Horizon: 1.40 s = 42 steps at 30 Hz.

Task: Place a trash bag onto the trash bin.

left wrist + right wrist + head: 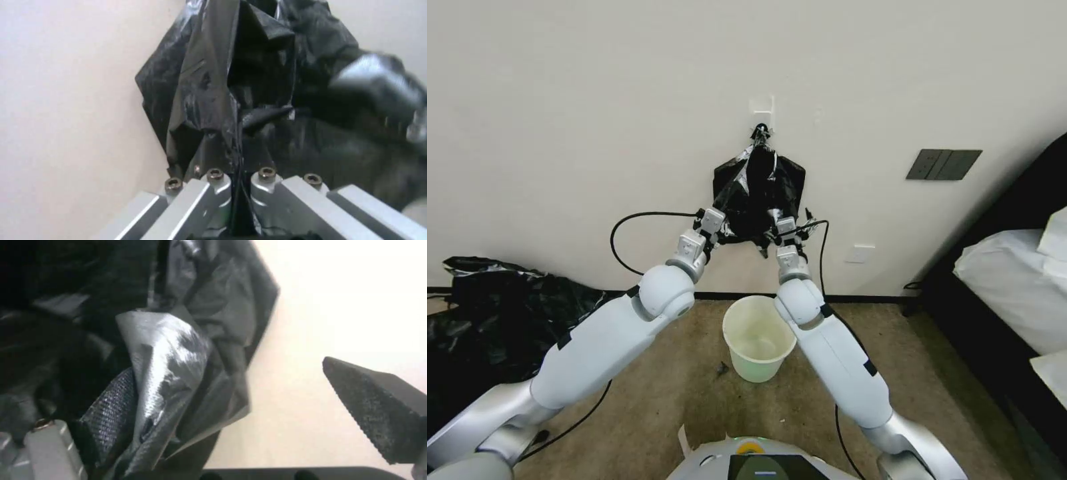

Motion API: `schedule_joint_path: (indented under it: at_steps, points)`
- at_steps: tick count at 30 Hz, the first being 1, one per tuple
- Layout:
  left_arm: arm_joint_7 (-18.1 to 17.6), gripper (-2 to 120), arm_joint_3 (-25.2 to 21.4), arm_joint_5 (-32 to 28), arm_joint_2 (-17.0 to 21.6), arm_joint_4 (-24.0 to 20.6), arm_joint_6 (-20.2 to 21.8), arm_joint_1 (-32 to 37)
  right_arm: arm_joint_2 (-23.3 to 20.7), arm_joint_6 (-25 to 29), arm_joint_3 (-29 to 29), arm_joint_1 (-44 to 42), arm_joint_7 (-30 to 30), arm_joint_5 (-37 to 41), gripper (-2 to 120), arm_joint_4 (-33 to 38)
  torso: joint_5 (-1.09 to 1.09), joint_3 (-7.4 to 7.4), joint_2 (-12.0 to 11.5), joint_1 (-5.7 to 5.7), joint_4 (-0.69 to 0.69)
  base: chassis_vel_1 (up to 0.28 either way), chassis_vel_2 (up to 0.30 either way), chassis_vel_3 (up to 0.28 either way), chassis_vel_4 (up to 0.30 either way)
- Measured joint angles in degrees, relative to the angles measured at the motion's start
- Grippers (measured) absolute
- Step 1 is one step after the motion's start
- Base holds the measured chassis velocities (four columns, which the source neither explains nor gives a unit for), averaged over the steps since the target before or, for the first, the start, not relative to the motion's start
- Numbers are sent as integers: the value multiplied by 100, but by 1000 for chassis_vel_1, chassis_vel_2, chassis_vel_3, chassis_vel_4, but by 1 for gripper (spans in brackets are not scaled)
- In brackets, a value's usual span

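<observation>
- The trash bag [758,197] hangs on the wall [594,100], gathered at its top onto a small hook [760,131] under a pale mount — black, glossy and crumpled, its lower edge level with both grippers.
- The left gripper [722,229] is raised to the bag's lower left corner. In the left wrist view its jaws are pressed together on a thin fold of the black film [240,140], which runs straight down between the two metal finger blocks.
- The right gripper [773,235] is at the bag's lower right corner. In the right wrist view its jaws stand spread: one textured pad [111,400] lies against the plastic with a shiny flap [164,350] draped over it, while the other pad [378,406] is well apart, with bare wall behind it.
- The trash bin [758,337] stands upright on the carpet [694,393] below the bag, between the two forearms and near the baseboard — unlined.
- A large heap of black plastic sheeting [487,313] lies on the floor at the left, against the wall.
</observation>
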Motion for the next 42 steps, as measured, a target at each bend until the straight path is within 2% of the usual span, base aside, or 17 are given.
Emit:
schedule_joint_path:
  at_steps: [6,9,10,13,14,18,19,20,23,26,27,28,29,31,32,35,42]
  points:
    - [52,0,-52,84,47,-12,-48,154,52,58,147,-24,-32,66,98,72,0,0,0,0,0,0,0,0,0]
    - [55,0,-70,99,46,-17,-60,191,46,58,53,-29,-47,406,96,30,0,0,0,0,1,0,0,0,0]
    - [55,0,-74,104,33,-17,-62,195,74,59,-1,-28,-51,541,90,-46,0,0,0,0,1,0,0,0,0]
    - [55,0,-74,105,19,-16,-63,193,133,58,-19,-9,-49,714,85,-108,0,0,0,0,0,0,0,0,0]
    - [55,0,-71,105,10,-14,-64,180,177,34,-31,25,-5,993,78,-154,0,0,0,0,0,0,0,0,0]
    - [55,0,-65,105,3,-14,-65,159,210,-16,-36,84,125,1486,64,-188,0,0,0,0,0,0,0,0,0]
    - [55,0,-65,105,3,-14,-66,156,209,-15,-29,90,143,1531,59,-186,0,0,0,0,1,0,0,0,0]
    - [55,0,-65,105,3,-14,-66,156,209,-15,-29,90,143,1531,59,-186,0,0,0,0,1,0,0,0,0]
    - [55,0,-69,105,20,-15,-79,166,183,-7,3,91,164,1591,45,-119,0,0,0,0,0,0,0,0,0]
    - [55,0,-84,104,34,-21,-82,192,175,15,24,90,170,1620,39,-97,0,0,0,0,0,0,0,0,0]
    - [55,0,-141,104,52,-33,-86,240,173,83,76,88,181,1690,30,-74,0,0,0,0,0,0,0,0,0]
    - [55,0,-175,102,60,-35,-90,268,174,115,103,86,189,1727,26,-65,0,0,0,0,0,0,0,0,0]
    - [55,0,-175,102,60,-35,-90,268,174,115,103,86,189,1727,26,-65,0,0,0,0,0,0,0,0,0]
    - [53,0,-262,100,91,-33,-144,351,154,175,176,78,229,1888,17,-22,0,0,0,0,1,0,0,0,0]
    - [53,0,-262,100,91,-33,-144,351,154,175,176,78,229,1888,17,-22,0,0,0,0,1,0,0,0,0]
    - [51,0,-314,88,116,-12,-249,440,83,230,312,27,312,2270,3,93,0,0,1,0,0,0,0,0,0]
    - [16,0,-338,-150,123,-42,-280,464,-98,429,499,-142,477,3316,0,397,1,0,1,0,0,0,0,0,0]
